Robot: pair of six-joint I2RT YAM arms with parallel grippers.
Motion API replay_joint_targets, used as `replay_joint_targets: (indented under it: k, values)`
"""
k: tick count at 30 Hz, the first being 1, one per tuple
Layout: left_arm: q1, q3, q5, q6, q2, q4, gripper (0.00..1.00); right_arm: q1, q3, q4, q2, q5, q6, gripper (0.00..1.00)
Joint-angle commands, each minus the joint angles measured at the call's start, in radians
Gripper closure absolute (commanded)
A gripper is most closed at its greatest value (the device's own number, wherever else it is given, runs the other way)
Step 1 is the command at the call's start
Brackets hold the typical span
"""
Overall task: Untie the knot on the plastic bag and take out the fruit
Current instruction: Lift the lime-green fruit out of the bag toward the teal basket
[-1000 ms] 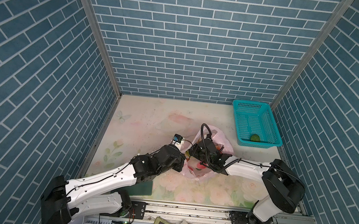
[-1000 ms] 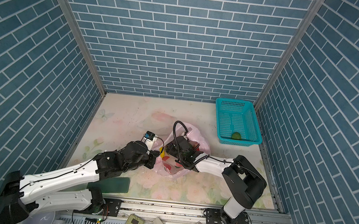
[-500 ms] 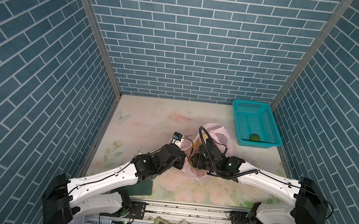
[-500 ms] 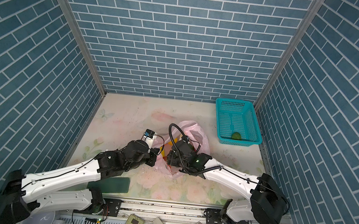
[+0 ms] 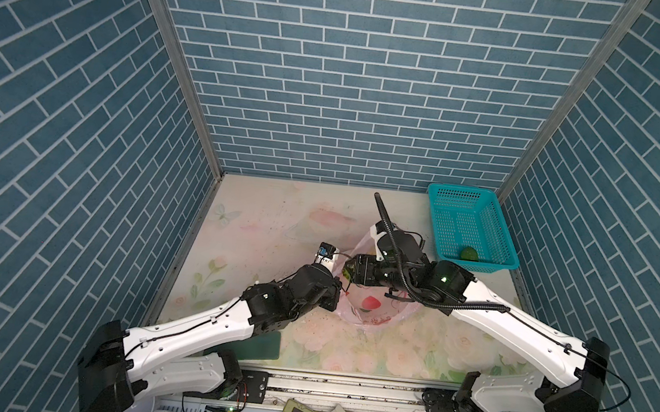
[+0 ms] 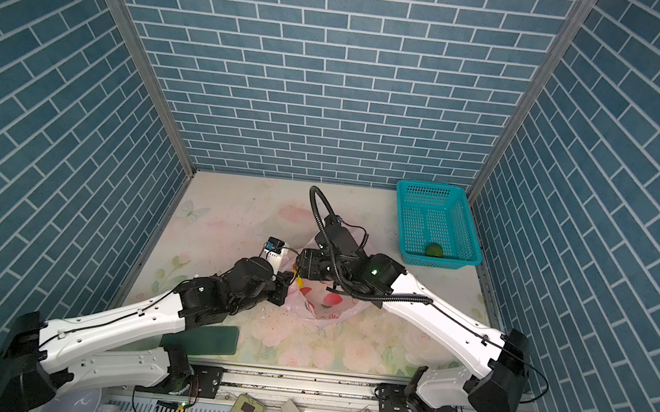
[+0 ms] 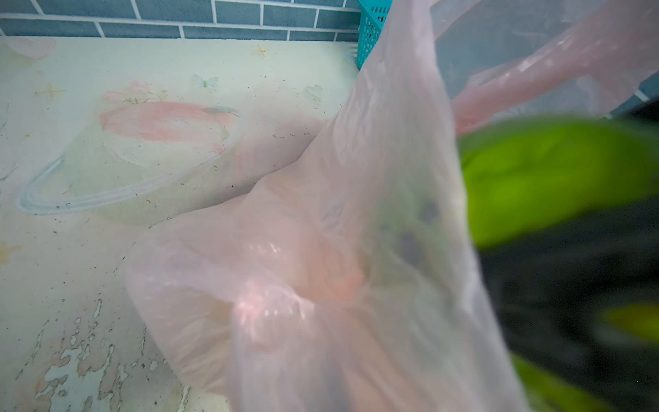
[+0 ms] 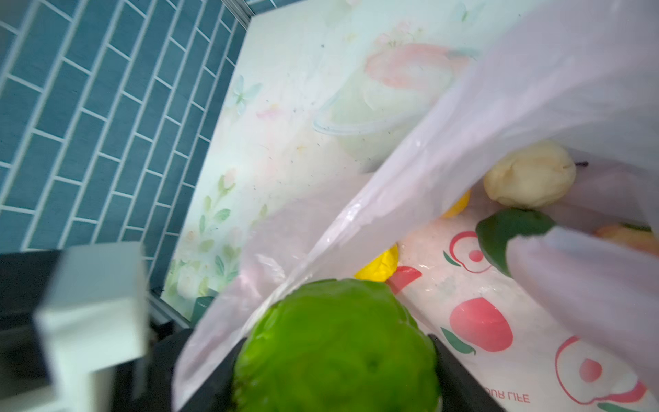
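Pink plastic bag (image 7: 321, 267) drapes close; blurred green fruit (image 7: 552, 178) beside it.

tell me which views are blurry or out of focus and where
left wrist view: the bright green fruit is a smear, the plastic bag film hazes what lies behind, the table is sharp; right wrist view: that fruit is soft up close, the whitish fruit crisper; both top views: sharp, the basket mesh clear
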Motion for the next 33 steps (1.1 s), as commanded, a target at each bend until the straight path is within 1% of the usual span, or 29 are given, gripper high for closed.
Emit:
replay_joint_targets:
  k: [1,4,8,10,13,14,19,23,27,30,33]
  values:
    - [0.006,0.021,-0.011,0.011,-0.004,-0.010,1.00,-0.040,0.113,-0.058,-0.003,-0.040,-0.044,0.50]
    - [0.006,0.023,-0.010,0.010,-0.003,-0.011,1.00,-0.107,0.165,-0.061,-0.014,-0.079,-0.046,0.50]
    - [0.005,0.024,-0.009,0.013,-0.002,-0.011,1.00,-0.222,0.202,-0.069,-0.034,-0.145,-0.054,0.50]
    - [0.006,0.025,-0.010,0.017,0.001,-0.008,1.00,-0.283,0.213,-0.082,-0.044,-0.149,-0.072,0.50]
    - [0.005,0.025,-0.007,0.019,0.006,-0.001,1.00,-0.393,0.215,-0.096,-0.058,-0.149,-0.106,0.49]
    - [0.006,0.027,-0.006,0.020,0.008,0.000,1.00,-0.436,0.209,-0.098,-0.060,-0.180,-0.115,0.49]
    - [0.006,0.031,-0.004,0.021,0.019,0.008,1.00,-0.643,0.151,-0.060,-0.047,-0.233,-0.153,0.49]
    - [0.006,0.032,-0.002,0.021,0.025,0.017,1.00,-0.793,0.090,-0.004,-0.002,-0.246,-0.199,0.49]
    - [0.006,0.036,0.000,0.019,0.034,0.023,1.00,-0.912,0.043,0.071,0.100,-0.250,-0.243,0.49]
    - [0.006,0.037,0.002,0.018,0.039,0.028,1.00,-0.963,0.049,0.111,0.212,-0.239,-0.298,0.49]
    - [0.006,0.041,-0.004,0.019,0.039,0.024,1.00,-1.001,0.061,0.151,0.313,-0.229,-0.323,0.49]
